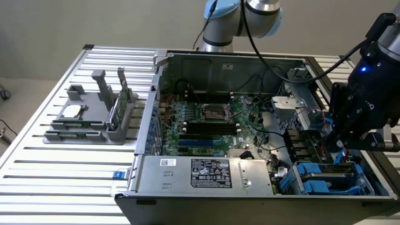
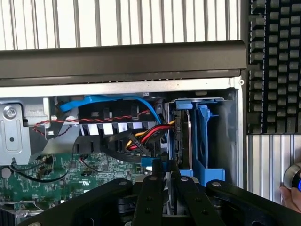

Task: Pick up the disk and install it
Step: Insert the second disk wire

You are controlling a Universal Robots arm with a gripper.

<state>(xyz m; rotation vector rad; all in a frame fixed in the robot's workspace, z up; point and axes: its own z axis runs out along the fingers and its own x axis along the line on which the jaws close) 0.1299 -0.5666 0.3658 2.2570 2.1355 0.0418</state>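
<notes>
Small blue tab (image 2: 181,136) between gripper (image 2: 164,175) fingers

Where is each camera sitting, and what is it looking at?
Exterior view: it sits off the arm, above the table, looking down into the open computer case. The robot arm shows at the top, and the black claw reaches in at the exterior view's right.
Wrist view: it rides on the wrist, looking past the claw into the case, at the blue drive bay and the coloured cables.
Shared: both show the claw, the green circuit board and the blue bay.
</notes>
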